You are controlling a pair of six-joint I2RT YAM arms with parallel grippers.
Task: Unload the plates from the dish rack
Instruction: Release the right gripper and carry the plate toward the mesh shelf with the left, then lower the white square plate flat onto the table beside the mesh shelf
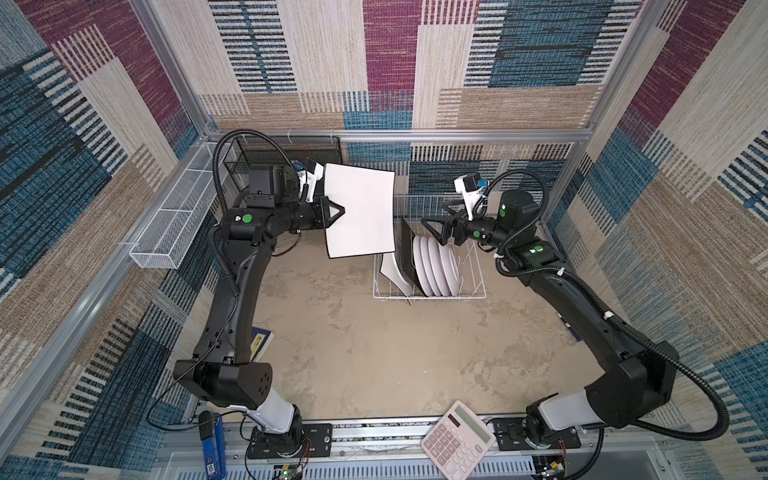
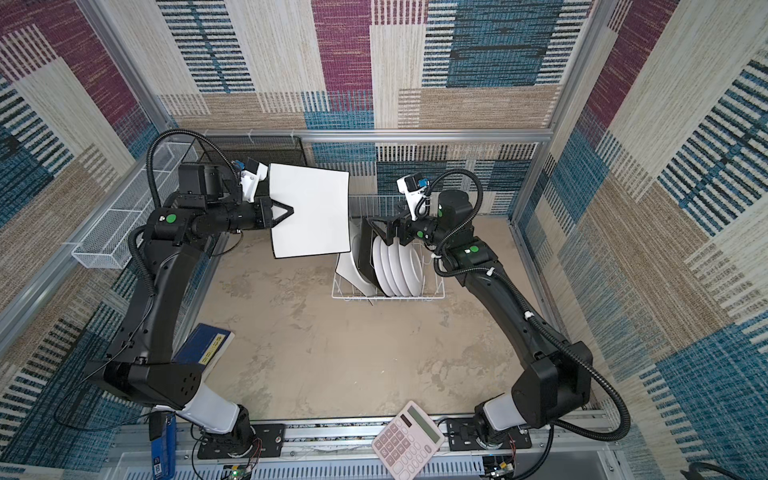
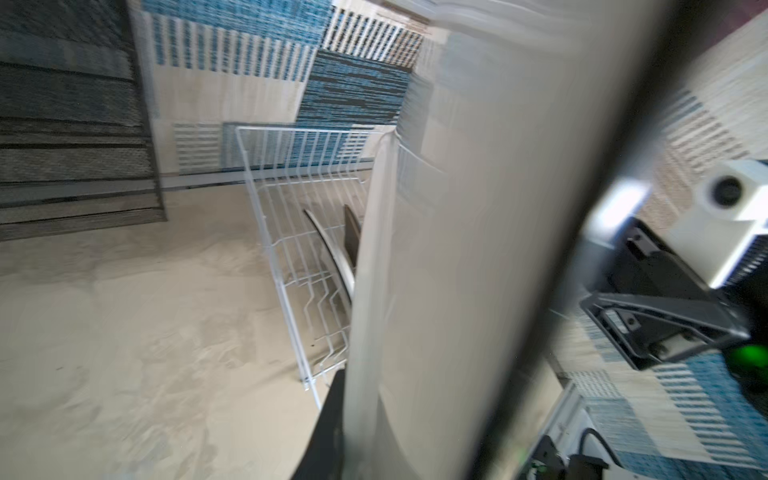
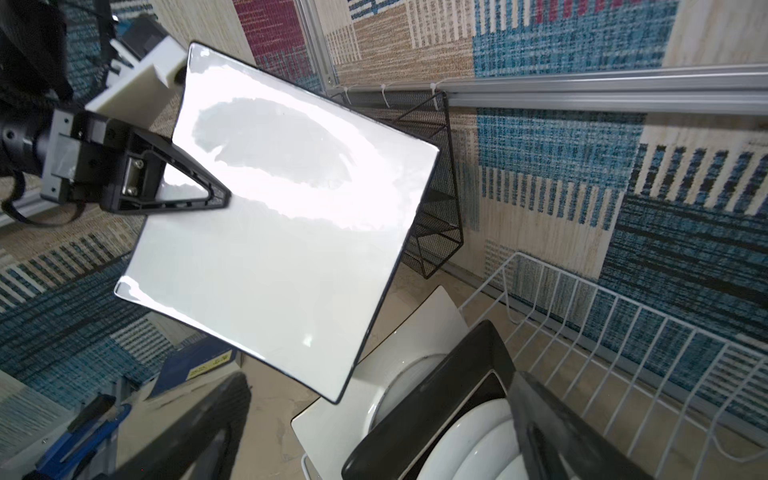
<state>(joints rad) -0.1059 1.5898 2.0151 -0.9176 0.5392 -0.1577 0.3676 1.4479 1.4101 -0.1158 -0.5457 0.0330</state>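
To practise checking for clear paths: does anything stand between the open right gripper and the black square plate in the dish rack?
Nothing visible does. The right gripper hangs open over the black square plate in the dish rack, the plate's rim not yet between its fingers. The white plate in the left gripper is off to one side.

- Both top views hang high over the front of the cell and look steeply down toward the back wall (image 1: 374,62); from that distance you get both arms, the table (image 1: 374,353) and the rack (image 1: 469,296) whole.
- They share nearly everything, shifted slightly sideways.
- Your left wrist camera sits right against the plate (image 3: 478,249), seen blurred and edge-on; past it lie the rack and the right wrist camera (image 3: 731,195).
- Your right wrist camera looks close across the rack at that plate, face-on, in the left gripper (image 4: 220,199).
- Both wrist views share plate and rack.
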